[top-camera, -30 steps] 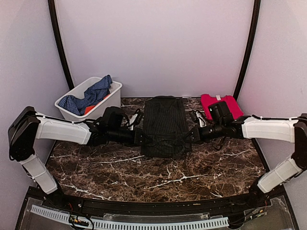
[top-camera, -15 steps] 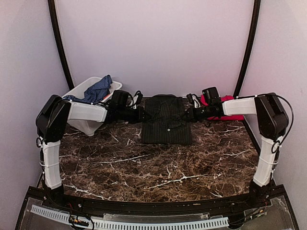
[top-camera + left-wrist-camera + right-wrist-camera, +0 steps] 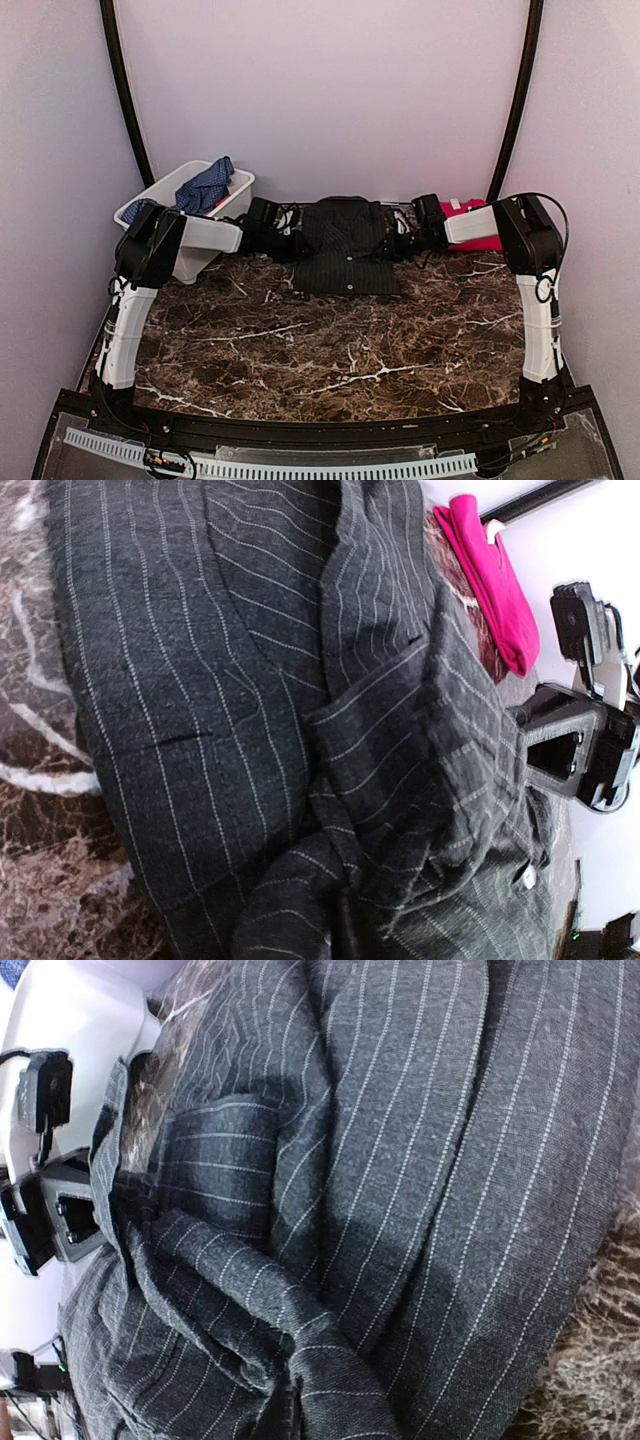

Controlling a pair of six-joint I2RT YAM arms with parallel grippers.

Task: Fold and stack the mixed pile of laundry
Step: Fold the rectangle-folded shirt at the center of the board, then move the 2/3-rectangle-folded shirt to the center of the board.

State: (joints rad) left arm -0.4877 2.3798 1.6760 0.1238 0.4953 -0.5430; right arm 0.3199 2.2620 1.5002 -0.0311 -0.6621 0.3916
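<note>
No text, label or number can be read.

Charcoal shirt [image 3: 345,250] (white pinstripes), red cloth [image 3: 495,590]

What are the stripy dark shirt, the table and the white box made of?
The shirt looks like soft woven cloth, matte grey with thin white stripes; it bunches into folds. The table looks like brown marble, or a marble print; white veins run across it. The box looks like smooth white plastic, stiff-walled.
</note>
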